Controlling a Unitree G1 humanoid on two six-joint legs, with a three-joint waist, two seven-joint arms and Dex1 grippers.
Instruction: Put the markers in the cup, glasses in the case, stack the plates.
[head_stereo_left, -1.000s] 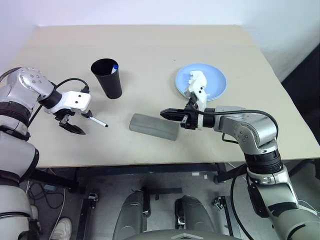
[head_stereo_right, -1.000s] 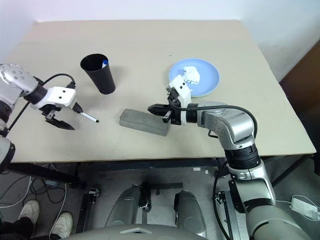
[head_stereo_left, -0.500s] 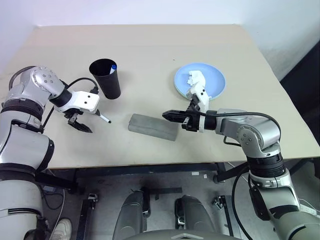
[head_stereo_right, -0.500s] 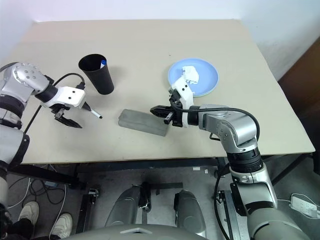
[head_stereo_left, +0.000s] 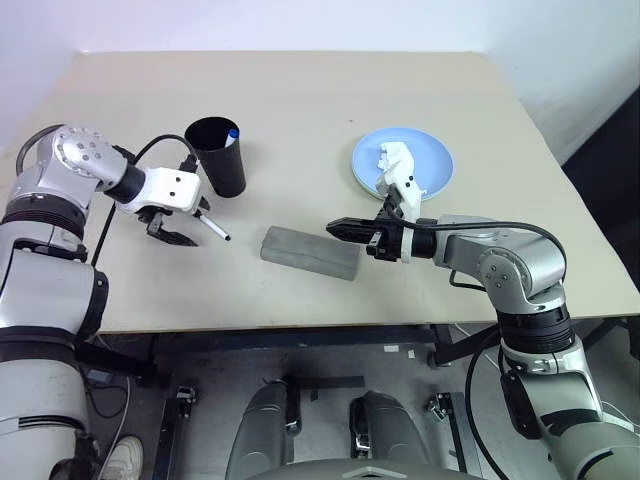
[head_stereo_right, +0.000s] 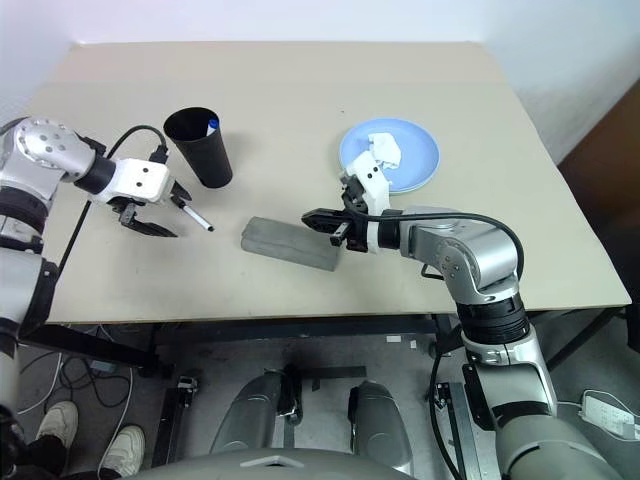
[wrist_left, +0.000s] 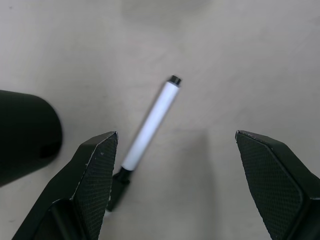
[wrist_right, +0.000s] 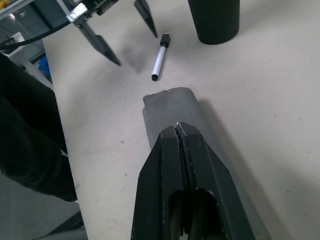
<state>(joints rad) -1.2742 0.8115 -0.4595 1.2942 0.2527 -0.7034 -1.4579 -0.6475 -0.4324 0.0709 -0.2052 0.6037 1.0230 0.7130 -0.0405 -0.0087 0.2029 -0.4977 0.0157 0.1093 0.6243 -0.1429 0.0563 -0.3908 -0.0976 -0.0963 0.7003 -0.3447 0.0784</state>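
Observation:
A white marker with a black cap (head_stereo_left: 212, 228) lies on the table in front of the black cup (head_stereo_left: 217, 160). A blue-capped marker (head_stereo_left: 232, 132) stands inside the cup. My left gripper (head_stereo_left: 183, 230) hovers open just above the lying marker (wrist_left: 150, 120), one finger on each side and not touching it. The grey case (head_stereo_left: 310, 253) lies shut at mid-table. My right gripper (wrist_right: 179, 131) is shut and empty, held level over the case's right end. The light blue plate (head_stereo_left: 428, 178) rests on a pale green one whose rim (head_stereo_left: 356, 180) peeks out. The glasses are out of view.
A crumpled white tissue (head_stereo_left: 394, 157) lies on the blue plate. The table's front edge (head_stereo_left: 300, 325) runs beneath both arms. Bare tabletop stretches beyond the cup and plates to the far edge.
My left gripper has swung right and forward, still open, from beside the marker to right over it. The right arm has kept still.

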